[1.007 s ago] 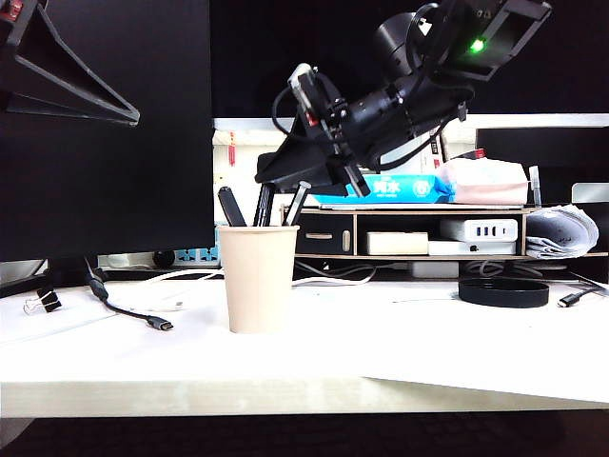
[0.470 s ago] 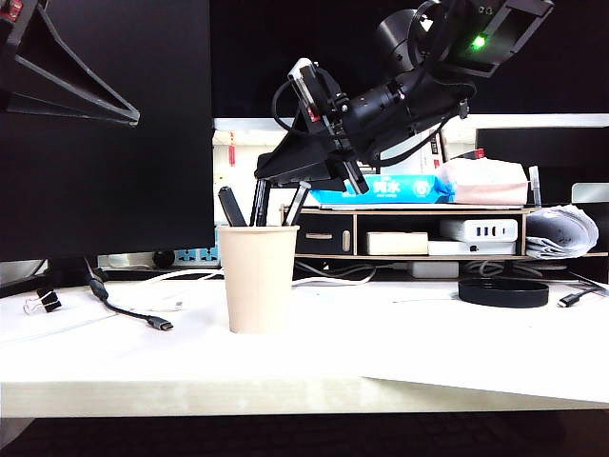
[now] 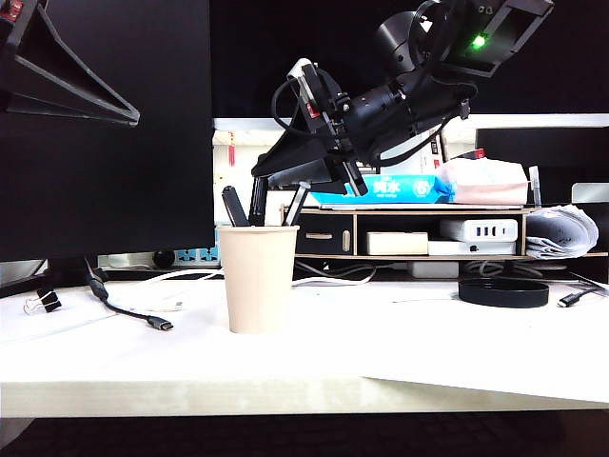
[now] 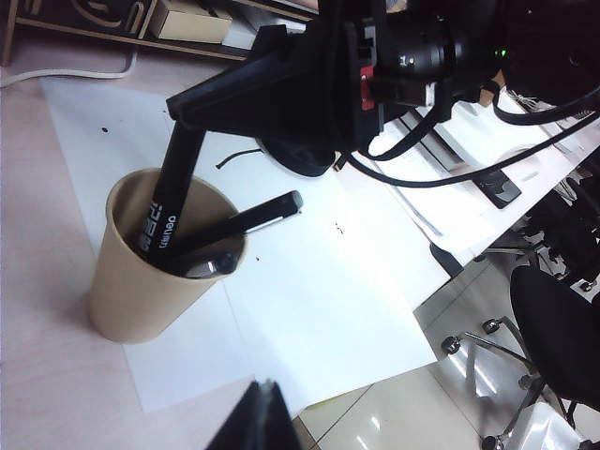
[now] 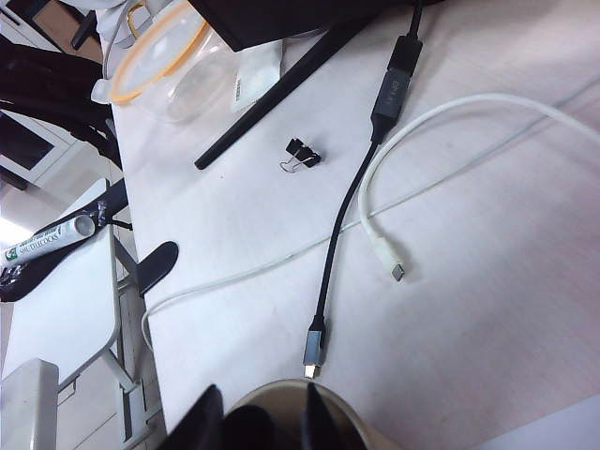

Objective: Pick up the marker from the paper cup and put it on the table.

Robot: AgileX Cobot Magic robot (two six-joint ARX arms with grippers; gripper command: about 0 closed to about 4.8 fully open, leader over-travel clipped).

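Observation:
The beige paper cup stands on the white table with three pens in it. The slim black marker stands nearly upright, its top between the jaws of my right gripper, which hangs just over the cup. In the right wrist view the cap sits against one finger, and a strip of the cup's rim shows beside the other, so the right gripper is open around it. My left gripper is shut and empty, off to the cup's side.
A grey-ended marker and a broader black one lean in the cup. A wooden shelf stands behind it and a black dish at the right. A black cable, a binder clip and a white cable lie at the left.
My right gripper has shifted slightly over the cup, and the marker between its jaws now stands a little further left. The left arm has not moved.

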